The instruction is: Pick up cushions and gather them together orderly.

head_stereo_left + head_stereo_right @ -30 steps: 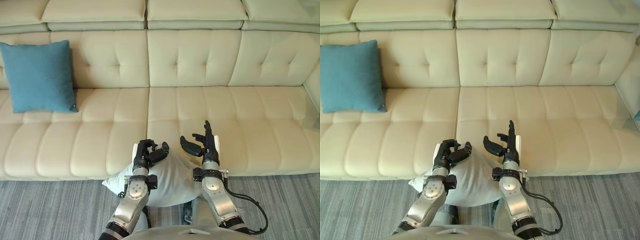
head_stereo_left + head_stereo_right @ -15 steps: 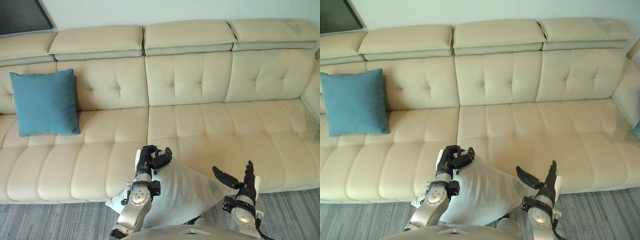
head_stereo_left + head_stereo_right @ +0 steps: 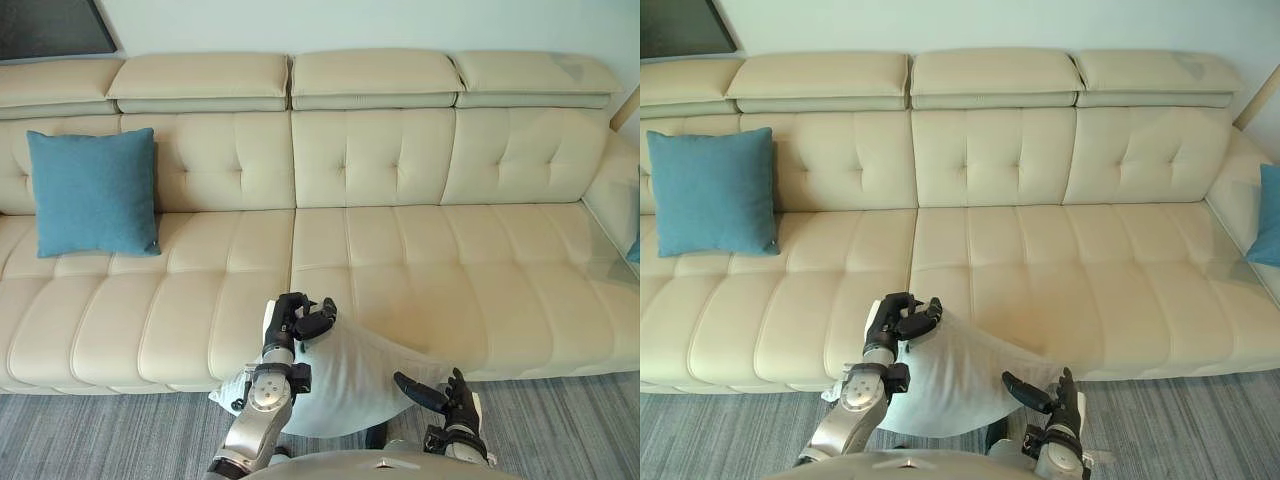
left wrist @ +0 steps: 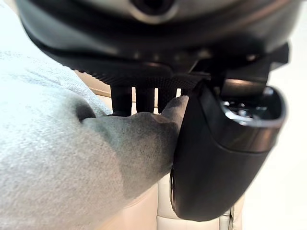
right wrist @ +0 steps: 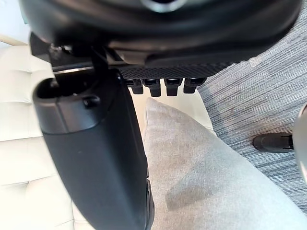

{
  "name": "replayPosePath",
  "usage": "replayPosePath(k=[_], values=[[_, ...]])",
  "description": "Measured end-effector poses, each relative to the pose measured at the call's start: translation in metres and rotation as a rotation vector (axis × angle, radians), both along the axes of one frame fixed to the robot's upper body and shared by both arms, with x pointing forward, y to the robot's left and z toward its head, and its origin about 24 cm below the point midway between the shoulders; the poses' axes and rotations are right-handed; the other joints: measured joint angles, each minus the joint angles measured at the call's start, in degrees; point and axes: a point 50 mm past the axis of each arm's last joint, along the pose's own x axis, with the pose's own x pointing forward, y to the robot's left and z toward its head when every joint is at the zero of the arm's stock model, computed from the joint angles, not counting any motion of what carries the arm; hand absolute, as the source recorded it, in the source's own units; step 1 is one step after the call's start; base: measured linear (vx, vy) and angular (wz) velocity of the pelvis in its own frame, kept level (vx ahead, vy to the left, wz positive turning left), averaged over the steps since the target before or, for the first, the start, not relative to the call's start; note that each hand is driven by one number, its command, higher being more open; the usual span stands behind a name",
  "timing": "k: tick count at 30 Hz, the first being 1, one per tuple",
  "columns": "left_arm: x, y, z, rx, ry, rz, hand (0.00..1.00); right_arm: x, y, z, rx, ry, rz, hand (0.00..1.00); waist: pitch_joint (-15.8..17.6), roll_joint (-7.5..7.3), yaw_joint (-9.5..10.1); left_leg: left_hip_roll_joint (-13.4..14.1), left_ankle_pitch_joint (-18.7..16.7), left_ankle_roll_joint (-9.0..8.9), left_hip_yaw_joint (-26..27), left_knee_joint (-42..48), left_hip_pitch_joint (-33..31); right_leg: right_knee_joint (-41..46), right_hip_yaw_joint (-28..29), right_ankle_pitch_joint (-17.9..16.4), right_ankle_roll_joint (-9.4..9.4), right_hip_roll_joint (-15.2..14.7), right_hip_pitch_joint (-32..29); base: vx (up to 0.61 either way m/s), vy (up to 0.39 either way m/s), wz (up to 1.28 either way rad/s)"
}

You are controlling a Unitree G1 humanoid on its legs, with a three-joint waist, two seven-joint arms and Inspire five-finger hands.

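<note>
A pale grey cushion (image 3: 352, 372) hangs in front of the sofa's seat edge, low in the middle. My left hand (image 3: 296, 320) is shut on its upper left corner; in the left wrist view the grey cloth (image 4: 57, 158) is pinched between the thumb (image 4: 220, 158) and the fingers. My right hand (image 3: 440, 394) is open, low by the cushion's right corner, fingers straight. Its wrist view has the cushion (image 5: 206, 177) just past the thumb (image 5: 96, 153). A blue cushion (image 3: 92, 190) leans upright against the sofa back at the far left.
The long cream leather sofa (image 3: 420, 250) spans the view, its seat bare between the cushions. Another blue cushion (image 3: 1265, 215) rests at the sofa's far right end. Grey striped carpet (image 3: 100, 430) lies in front.
The camera has tilted up. My right hand has moved down low to the cushion's right corner. My left hand keeps its hold on the corner.
</note>
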Motion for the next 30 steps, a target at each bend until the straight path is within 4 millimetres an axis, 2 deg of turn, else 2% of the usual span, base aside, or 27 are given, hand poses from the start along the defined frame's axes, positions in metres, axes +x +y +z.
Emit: replayPosePath(k=[4,10,14,23,30], values=[[-0.001,0.001,-0.002,0.004,0.009,0.003,0.0,-0.001,0.004,-0.001,0.007,0.008,0.015,1.0,0.1,-0.43,-0.02,-0.59,0.17,0.55,0.11,-0.02,-0.41,-0.48,0.08,0.63,0.51,-0.57,0.05,-0.15,0.029,0.0],[-0.001,0.0,-0.002,0.001,0.009,-0.002,0.0,-0.009,0.003,-0.007,0.013,0.052,-0.007,1.0,0.19,-0.81,-0.48,-0.33,0.03,0.32,0.04,-0.32,-0.74,-0.46,0.18,0.63,0.57,-0.37,-0.38,-0.02,0.002,0.0],[0.0,0.0,-0.002,0.0,0.007,-0.001,0.0,-0.016,0.006,-0.015,0.079,0.087,-0.052,1.0,0.18,-0.8,-0.55,-0.16,0.51,0.12,0.41,-0.54,-0.52,-0.28,0.51,0.54,0.28,-0.28,-0.67,0.06,0.012,-0.04],[0.0,0.002,-0.001,0.01,0.003,-0.013,0.0,-0.003,0.007,-0.02,0.145,0.063,-0.093,1.0,0.06,-1.0,-0.65,-1.0,0.5,0.15,0.32,-0.83,0.39,-0.28,0.4,0.64,0.4,-0.82,-0.14,0.01,0.029,0.0],[0.0,0.003,0.0,0.001,0.002,-0.011,0.0,-0.002,0.005,-0.024,0.22,0.044,-0.155,1.0,0.02,-1.11,-0.64,-1.21,0.71,0.45,-0.4,-0.52,0.04,-0.3,-0.06,0.84,0.67,-1.13,0.01,-0.05,0.016,0.05]])
